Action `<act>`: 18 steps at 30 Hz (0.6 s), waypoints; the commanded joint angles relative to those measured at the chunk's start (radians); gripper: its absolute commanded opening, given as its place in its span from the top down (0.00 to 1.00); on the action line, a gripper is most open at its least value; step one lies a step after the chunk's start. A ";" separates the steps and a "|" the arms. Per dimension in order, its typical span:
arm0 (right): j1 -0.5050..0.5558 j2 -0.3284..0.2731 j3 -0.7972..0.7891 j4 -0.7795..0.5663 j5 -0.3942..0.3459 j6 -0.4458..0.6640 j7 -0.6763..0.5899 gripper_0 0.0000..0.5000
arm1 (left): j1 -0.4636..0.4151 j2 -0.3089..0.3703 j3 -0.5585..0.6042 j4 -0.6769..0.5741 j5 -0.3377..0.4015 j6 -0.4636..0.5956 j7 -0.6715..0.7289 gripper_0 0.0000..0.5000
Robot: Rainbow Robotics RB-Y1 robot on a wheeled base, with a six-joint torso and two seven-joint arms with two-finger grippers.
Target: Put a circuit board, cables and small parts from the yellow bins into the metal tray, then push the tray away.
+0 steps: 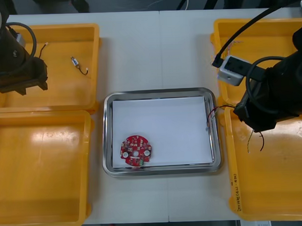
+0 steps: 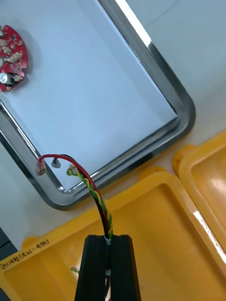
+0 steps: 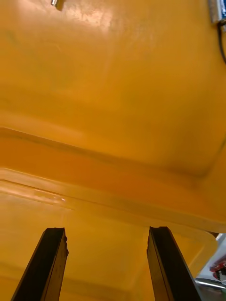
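Carrying: red and yellow cable (image 2: 94, 190), pinched partway along between the closed fingers of the right gripper (image 2: 109, 240), free ends curling out ahead.
Right gripper's place: above the rim of the near right yellow bin (image 2: 155, 211), just beside a corner of the metal tray (image 2: 184, 103); cable tips with small plugs over the tray's rim.
Reason for the hold: gripped around the middle, likely so that the loose length leads into the tray and drops on its white inside once let go.
Circuit board (image 1: 136, 150): lying flat in the tray, by the near corner on the robot's left; well apart from the cable.
Left gripper (image 3: 107, 233): fingers spread wide, nothing between them, hanging over the far left yellow bin (image 1: 56, 91) by its near wall; probably placed for the small metal part (image 1: 78, 64) lying there.
Writing: handwritten note (image 2: 26, 251) in black on the near right bin's rim, seemingly ending "450"; rest not legible. No brand to be read.
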 commanded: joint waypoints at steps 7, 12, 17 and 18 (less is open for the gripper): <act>-0.215 -0.022 0.313 -0.014 -0.006 -0.005 -0.040 1.00 | -0.154 0.037 0.027 0.233 -0.014 -0.123 -0.256 0.00; -0.273 0.038 0.416 0.031 0.028 -0.010 -0.028 1.00 | -0.186 0.037 0.027 0.336 -0.032 -0.177 -0.334 0.00; -0.290 0.099 0.482 0.052 0.107 -0.010 -0.007 1.00 | -0.209 0.016 0.027 0.423 -0.062 -0.230 -0.386 0.00; -0.293 0.111 0.497 0.057 0.127 -0.012 0.000 1.00 | -0.215 0.010 0.027 0.448 -0.072 -0.246 -0.389 0.00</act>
